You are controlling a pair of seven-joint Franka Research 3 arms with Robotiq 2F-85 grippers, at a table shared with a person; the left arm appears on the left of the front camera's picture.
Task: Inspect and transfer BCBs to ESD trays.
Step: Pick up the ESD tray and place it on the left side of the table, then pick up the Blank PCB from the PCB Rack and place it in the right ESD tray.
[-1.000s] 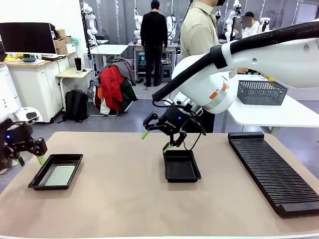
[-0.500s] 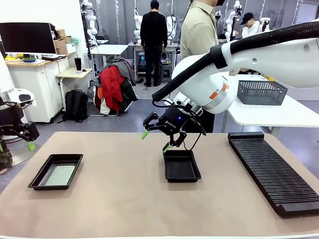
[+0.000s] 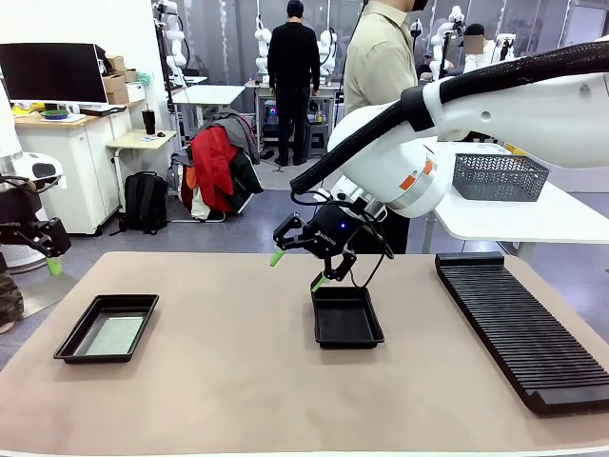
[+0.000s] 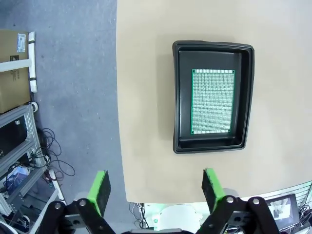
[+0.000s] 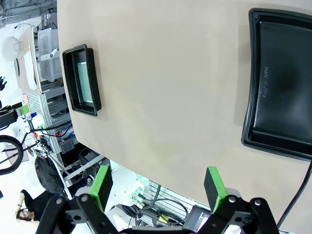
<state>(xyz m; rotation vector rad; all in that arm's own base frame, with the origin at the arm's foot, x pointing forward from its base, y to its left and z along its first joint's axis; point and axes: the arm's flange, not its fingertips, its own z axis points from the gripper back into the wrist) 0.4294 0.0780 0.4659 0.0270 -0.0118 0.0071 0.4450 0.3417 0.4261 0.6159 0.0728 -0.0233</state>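
Note:
A green BCB [image 3: 114,335] lies flat in the black ESD tray [image 3: 90,358] at the table's left. From above, the left wrist view shows that BCB [image 4: 212,101] inside its tray [image 4: 212,46]. My left gripper [image 3: 40,249] hangs open off the table's left edge, high above the tray; its fingers [image 4: 100,187] hold nothing. A second ESD tray [image 3: 347,319] sits bare in the middle. Just above its far end my right gripper [image 3: 297,269] hovers open and holds nothing. In the right wrist view, the bare tray [image 5: 280,87] and the far tray [image 5: 70,83] with its BCB [image 5: 85,80] both appear.
A long black slotted rack [image 3: 519,324] runs along the table's right side. A grey wire basket [image 3: 499,176] stands on a white side table behind it. A person [image 3: 381,67] stands at the far side. The table's left edge [image 4: 121,146] drops to grey floor.
My left gripper has risen and pulled back from beside the left tray toward the picture's left edge. The right arm and both trays have not moved.

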